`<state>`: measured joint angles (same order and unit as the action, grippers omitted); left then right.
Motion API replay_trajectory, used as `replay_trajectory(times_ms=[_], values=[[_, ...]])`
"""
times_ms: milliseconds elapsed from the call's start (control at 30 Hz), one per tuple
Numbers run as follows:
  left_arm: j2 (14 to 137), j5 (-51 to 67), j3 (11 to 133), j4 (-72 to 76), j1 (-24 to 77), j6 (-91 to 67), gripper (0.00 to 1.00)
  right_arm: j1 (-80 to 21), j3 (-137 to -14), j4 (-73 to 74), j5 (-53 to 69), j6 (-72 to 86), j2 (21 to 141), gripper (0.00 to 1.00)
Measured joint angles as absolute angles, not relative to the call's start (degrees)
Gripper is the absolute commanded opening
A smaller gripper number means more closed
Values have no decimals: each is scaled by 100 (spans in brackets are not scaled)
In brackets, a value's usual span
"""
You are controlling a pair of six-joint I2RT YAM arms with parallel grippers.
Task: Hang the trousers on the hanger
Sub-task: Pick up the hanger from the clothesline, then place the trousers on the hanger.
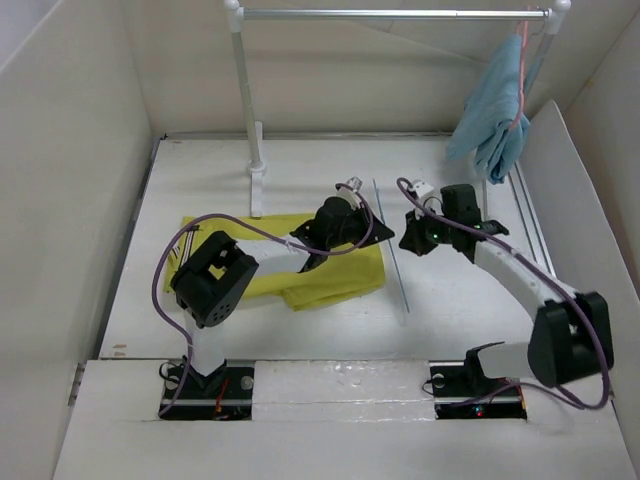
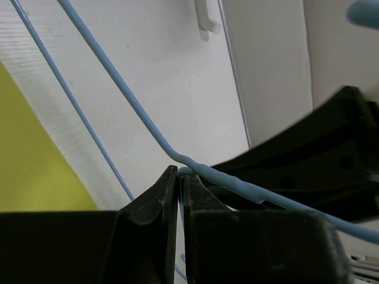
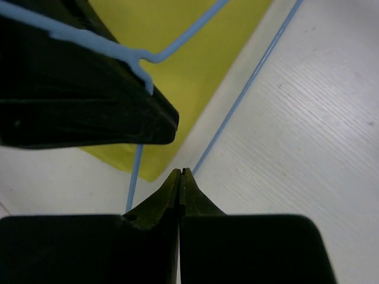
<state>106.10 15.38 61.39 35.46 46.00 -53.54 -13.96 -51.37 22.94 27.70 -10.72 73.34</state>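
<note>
The mustard yellow-green trousers (image 1: 335, 272) lie folded on the white table; they also show in the left wrist view (image 2: 35, 160) and the right wrist view (image 3: 177, 53). The pale-blue wire hanger (image 1: 392, 245) shows as a thin line between the two grippers. My left gripper (image 1: 372, 236) is over the right end of the trousers, shut on the hanger (image 2: 237, 186) near its twisted neck. My right gripper (image 1: 407, 240) is just right of it, jaws shut with nothing seen between them. A hanger wire (image 3: 249, 83) runs close past its tips.
A white clothes rack (image 1: 245, 110) stands at the back with a metal rail across the top. A pink hanger with light-blue cloth (image 1: 495, 120) hangs at its right end. White walls enclose the table on the left, back and right.
</note>
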Motion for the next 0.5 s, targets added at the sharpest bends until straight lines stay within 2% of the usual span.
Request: replay_trajectory(times_ms=[133, 167, 267, 500], values=[[10759, 1455, 6029, 3546, 4499, -5225, 0, -1424, -5050, 1516, 3004, -834, 8379, 11], [10798, 1437, 5990, 3527, 4469, -5188, 0, -1426, -5050, 1500, 3006, -829, 8396, 18], [10860, 1350, 5942, 3459, 4397, -5100, 0, -1516, -5039, 978, 3070, -613, 8801, 27], [10888, 1096, 5975, 3332, 4377, -4829, 0, -1772, -5043, 126, 3055, -106, 9489, 40]])
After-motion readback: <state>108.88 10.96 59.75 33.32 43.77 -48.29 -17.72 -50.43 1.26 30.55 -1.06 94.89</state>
